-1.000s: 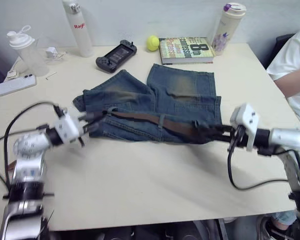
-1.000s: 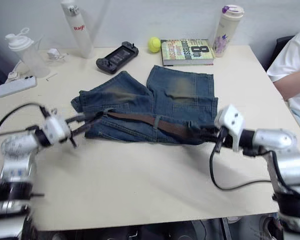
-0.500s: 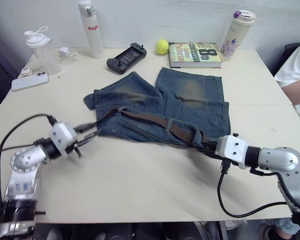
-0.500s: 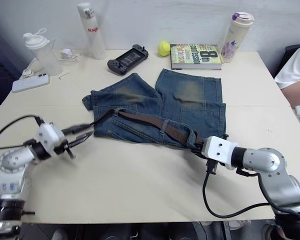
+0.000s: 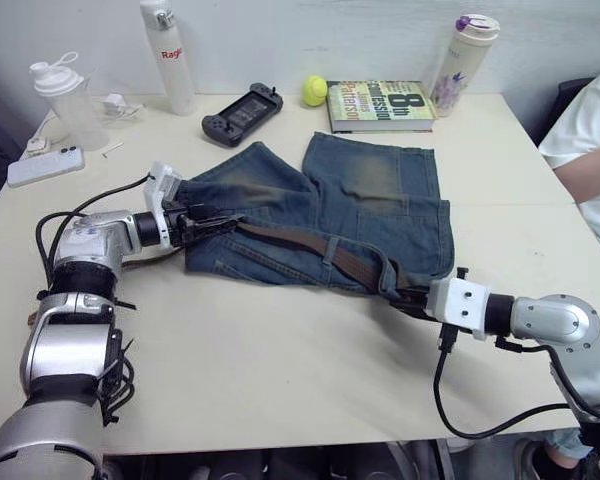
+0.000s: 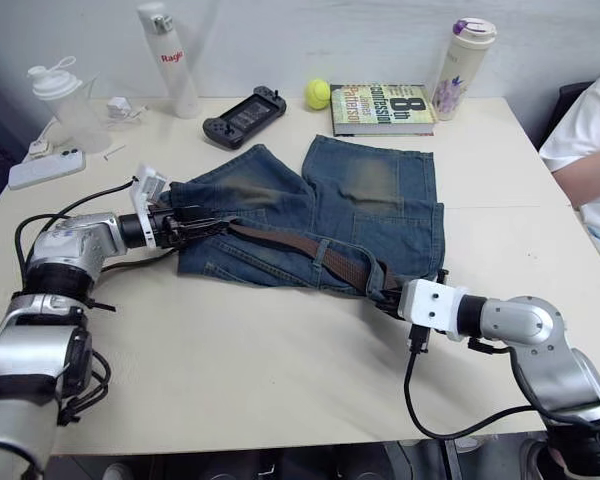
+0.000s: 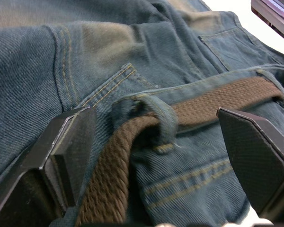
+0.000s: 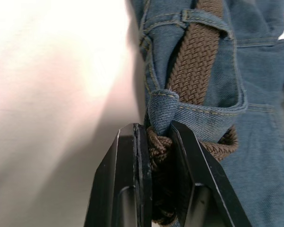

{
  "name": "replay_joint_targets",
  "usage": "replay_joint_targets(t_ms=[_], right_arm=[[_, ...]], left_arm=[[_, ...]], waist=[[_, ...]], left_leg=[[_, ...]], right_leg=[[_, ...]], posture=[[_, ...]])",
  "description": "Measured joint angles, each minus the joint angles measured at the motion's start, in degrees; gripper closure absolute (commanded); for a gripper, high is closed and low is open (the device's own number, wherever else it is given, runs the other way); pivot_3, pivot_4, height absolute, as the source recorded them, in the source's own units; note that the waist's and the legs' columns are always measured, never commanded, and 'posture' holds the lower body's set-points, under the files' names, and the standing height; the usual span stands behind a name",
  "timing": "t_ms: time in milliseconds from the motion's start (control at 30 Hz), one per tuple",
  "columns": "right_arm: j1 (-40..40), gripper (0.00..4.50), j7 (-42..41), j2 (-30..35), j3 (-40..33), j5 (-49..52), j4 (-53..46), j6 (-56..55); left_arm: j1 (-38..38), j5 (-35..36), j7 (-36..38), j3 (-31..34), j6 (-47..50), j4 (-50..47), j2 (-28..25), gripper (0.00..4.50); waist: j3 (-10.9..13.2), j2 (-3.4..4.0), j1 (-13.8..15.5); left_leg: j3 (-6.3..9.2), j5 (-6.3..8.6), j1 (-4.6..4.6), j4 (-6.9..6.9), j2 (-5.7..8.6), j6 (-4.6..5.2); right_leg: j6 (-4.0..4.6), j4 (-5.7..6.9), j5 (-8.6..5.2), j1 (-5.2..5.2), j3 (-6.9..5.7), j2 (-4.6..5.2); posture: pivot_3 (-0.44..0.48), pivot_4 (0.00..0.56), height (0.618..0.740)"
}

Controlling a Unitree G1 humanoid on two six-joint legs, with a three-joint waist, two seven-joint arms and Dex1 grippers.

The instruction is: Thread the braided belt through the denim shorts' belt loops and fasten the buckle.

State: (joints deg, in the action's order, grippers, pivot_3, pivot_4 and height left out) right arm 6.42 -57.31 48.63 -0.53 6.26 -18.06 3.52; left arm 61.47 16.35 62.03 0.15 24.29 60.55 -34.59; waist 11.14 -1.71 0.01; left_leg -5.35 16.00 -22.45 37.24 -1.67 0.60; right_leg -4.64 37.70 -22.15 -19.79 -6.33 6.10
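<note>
On the bench point(image 5: 280, 380), the belt point(image 5: 310, 245) runs through the shorts' point(image 5: 370, 190) loops between the left end effector point(image 7: 151, 142), spread wide around one end, and the right end effector point(image 8: 158, 142), clenched on the other.

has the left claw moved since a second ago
Yes. The left claw has come in onto the denim shorts, now open astride the braided belt at a belt loop; earlier it hung off the shorts' edge.

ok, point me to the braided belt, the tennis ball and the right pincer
braided belt point(image 5: 310, 243), left eye view, woven strap mid-waistband
tennis ball point(image 5: 311, 91), left eye view, centre of ball
right pincer point(image 8: 160, 156), right wrist view, between fingertips clamping the belt
</note>
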Motion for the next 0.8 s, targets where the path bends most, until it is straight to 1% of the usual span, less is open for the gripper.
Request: replay_joint_targets(t_ms=[133,233,300,400,433,533,567,667,733,800], right_arm=[[-0.39,4.23,0.07,0.06,-0.01,0.08,-0.89,-0.15],[-0.9,4.23,0.14,0.08,0.0,0.09,-1.67,-0.61],[-0.95,4.23,0.28,0.1,0.0,0.05,-1.73,-0.74],[-0.95,4.23,0.52,0.17,0.0,0.02,-1.76,-0.73],[-0.98,4.23,0.58,0.17,0.0,0.02,-1.79,-0.72],[-0.99,4.23,0.73,0.17,0.0,0.02,-1.82,-0.7],[-0.94,4.23,0.83,0.17,0.0,-0.03,-1.82,-0.7],[-0.49,4.23,1.19,0.17,0.02,-0.39,-1.79,-0.73],[0.04,4.23,1.39,0.17,0.02,-0.6,-1.71,-0.74],[0.36,4.23,1.46,0.17,0.07,-0.73,-1.48,-0.74]], left_arm=[[4.29,-3.31,0.25,-0.56,-1.69,6.43,2.55,0.06],[5.28,-5.66,1.6,-1.28,-0.51,9.78,3.61,0.06],[5.49,-6.98,1.85,-1.25,-0.39,10.28,3.74,0.06],[5.98,-8.22,1.96,-1.15,-0.19,10.7,3.68,0.86],[5.99,-8.61,1.91,-1.05,0.01,11.11,3.61,1.34],[5.98,-9.48,2.12,-0.69,0.14,11.91,3.28,2.42],[5.98,-9.81,2.39,-0.59,0.08,11.92,3.13,2.91],[5.98,-9.91,2.69,0.06,-0.03,11.96,3.06,4.04],[5.98,-10.02,3.03,0.48,-0.06,11.96,3.05,4.21],[5.97,-10.08,3.57,0.93,-0.89,11.95,3.01,4.21]], waist=[[0.0,-0.01,0.02],[0.0,-0.01,-0.18],[0.0,-0.01,-0.21],[0.0,-0.01,-0.13],[0.0,-0.01,-0.14],[0.0,-0.01,-0.09],[0.0,-0.01,-0.09],[0.0,-0.01,-0.08],[0.0,-0.01,-0.08],[0.0,-0.01,-0.08]], left_leg=[[0.01,0.0,0.0,0.01,0.02,0.0],[0.0,0.0,0.0,0.0,-0.01,0.0],[-0.01,0.0,0.0,-0.01,-0.02,0.0],[0.0,0.0,0.0,0.01,0.0,0.0],[0.0,0.0,0.0,0.01,0.01,0.0],[0.01,0.0,0.0,0.02,0.0,0.0],[0.01,0.0,0.01,0.02,0.01,0.0],[0.01,0.0,0.0,0.03,0.01,0.0],[0.02,0.0,0.0,0.04,0.01,0.0],[0.02,0.0,0.0,0.04,0.01,0.0]], right_leg=[[0.0,0.01,0.0,0.02,-0.02,0.21],[0.0,0.03,0.0,-0.03,0.0,0.16],[0.0,0.04,0.0,-0.04,0.0,0.16],[0.0,0.04,0.0,-0.02,0.0,0.2],[0.0,0.04,0.0,-0.02,0.0,0.21],[0.0,0.04,0.0,-0.02,-0.01,0.21],[0.0,0.04,0.0,-0.02,-0.01,0.22],[0.0,0.05,0.0,-0.01,-0.01,0.23],[0.0,0.05,0.0,-0.01,-0.02,0.23],[0.0,0.05,0.0,-0.02,-0.02,0.23]], posture=[[0.0,0.15,0.74],[0.0,0.15,0.74],[0.0,0.15,0.74],[0.0,0.15,0.74],[0.0,0.15,0.74],[0.0,0.15,0.74],[0.0,0.15,0.74],[0.0,0.15,0.74],[0.0,0.15,0.74],[0.0,0.15,0.74]])
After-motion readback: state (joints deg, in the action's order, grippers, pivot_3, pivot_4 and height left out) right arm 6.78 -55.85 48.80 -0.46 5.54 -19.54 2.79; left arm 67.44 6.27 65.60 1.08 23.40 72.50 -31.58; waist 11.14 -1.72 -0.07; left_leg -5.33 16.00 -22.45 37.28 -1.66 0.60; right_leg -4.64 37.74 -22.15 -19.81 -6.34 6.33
